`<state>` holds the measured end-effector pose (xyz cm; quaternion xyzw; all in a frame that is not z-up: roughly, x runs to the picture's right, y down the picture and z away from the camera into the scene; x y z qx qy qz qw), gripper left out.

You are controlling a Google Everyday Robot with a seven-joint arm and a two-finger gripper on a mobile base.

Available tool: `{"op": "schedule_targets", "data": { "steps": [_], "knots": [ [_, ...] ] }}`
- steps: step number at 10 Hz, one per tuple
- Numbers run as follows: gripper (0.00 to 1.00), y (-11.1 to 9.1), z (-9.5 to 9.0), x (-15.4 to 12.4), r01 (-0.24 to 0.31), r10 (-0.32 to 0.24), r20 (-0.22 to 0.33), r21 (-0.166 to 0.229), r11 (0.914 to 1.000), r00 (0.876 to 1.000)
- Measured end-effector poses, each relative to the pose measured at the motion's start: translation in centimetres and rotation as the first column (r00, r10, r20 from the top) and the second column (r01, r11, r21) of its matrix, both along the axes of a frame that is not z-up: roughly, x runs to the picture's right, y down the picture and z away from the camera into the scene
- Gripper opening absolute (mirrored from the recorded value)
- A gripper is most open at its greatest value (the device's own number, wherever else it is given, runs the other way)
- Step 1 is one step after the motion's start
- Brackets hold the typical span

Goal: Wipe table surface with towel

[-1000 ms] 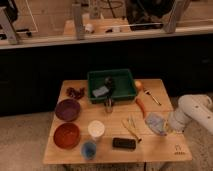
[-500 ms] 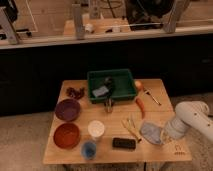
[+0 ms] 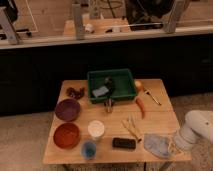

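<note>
A blue-grey towel (image 3: pixel 157 145) lies crumpled on the wooden table (image 3: pixel 160 117) near its front right corner. My white arm reaches in from the right, off the table's edge. My gripper (image 3: pixel 173 146) is low at the towel's right side, touching or very close to it.
A green bin (image 3: pixel 111 85) stands at the back centre with an orange (image 3: pixel 138 85) beside it. A red pepper (image 3: pixel 141 106), pale utensils (image 3: pixel 131 127) and a black device (image 3: pixel 124 143) lie left of the towel. A purple bowl (image 3: pixel 67 109), red bowl (image 3: pixel 66 135), white cup (image 3: pixel 96 129) and blue cup (image 3: pixel 89 148) stand at the left.
The towel has slid from mid-right toward the table's front edge, and my arm and gripper have moved the same way with it. The other objects have not moved.
</note>
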<state>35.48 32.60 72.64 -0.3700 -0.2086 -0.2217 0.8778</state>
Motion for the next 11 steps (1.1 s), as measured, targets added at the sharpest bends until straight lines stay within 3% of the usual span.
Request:
{"op": "schedule_targets", "data": {
  "steps": [3,5,8,11],
  "knots": [
    [0.0,-1.0,0.6,6.0,-0.041,0.043,-0.107,0.017,0.999,0.993],
    [0.0,-2.5,2.2,7.9,-0.068,0.073,-0.166,0.034,0.9971,0.983],
    [0.0,-6.2,4.8,8.3,-0.106,0.122,-0.202,0.086,0.9906,0.972],
    [0.0,-9.0,6.3,6.6,-0.124,0.146,-0.175,0.128,0.9839,0.974]
  ]
}}
